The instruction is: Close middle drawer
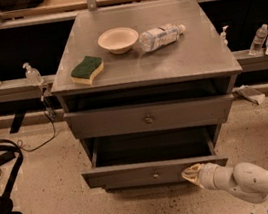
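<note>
The middle drawer (124, 175) stands pulled out at lower centre, the gripper (186, 174) closed, empty, pressed to its front right of the knob (156, 175); advise pushing straight inward, since off-centre contact may skew it.

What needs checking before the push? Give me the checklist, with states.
1. The middle drawer is pulled out and needs closing: ok.
2. The gripper is at the drawer front, right of the knob: ok.
3. Gripper touching the front: cannot tell.
4. Nothing sticking up above the drawer rim: ok.
5. Push point centred on the front: not ok, the gripper sits off to the right.
</note>
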Action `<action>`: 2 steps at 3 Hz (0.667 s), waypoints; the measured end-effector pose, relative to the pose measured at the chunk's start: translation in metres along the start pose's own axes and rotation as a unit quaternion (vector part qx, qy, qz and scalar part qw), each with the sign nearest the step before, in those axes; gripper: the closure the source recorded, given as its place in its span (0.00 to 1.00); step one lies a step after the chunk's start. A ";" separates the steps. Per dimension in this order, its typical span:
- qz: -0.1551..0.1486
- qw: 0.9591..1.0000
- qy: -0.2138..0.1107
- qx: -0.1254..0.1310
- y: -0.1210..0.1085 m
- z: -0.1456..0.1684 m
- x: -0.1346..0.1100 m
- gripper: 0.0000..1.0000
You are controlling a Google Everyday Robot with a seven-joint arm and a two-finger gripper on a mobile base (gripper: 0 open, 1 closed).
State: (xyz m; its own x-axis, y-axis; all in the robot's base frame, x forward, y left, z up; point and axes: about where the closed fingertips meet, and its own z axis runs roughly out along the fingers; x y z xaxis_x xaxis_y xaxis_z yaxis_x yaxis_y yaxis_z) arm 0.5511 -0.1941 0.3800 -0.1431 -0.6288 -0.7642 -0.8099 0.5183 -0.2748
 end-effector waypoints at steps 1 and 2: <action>0.008 1.000 0.007 0.002 -0.008 0.025 0.009 1.00; 0.012 1.000 0.006 -0.003 -0.010 0.048 0.011 1.00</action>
State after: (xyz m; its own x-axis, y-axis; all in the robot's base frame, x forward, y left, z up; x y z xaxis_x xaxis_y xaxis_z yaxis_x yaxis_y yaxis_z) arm 0.5849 -0.1784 0.3468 -0.1691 -0.6239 -0.7630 -0.8096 0.5294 -0.2535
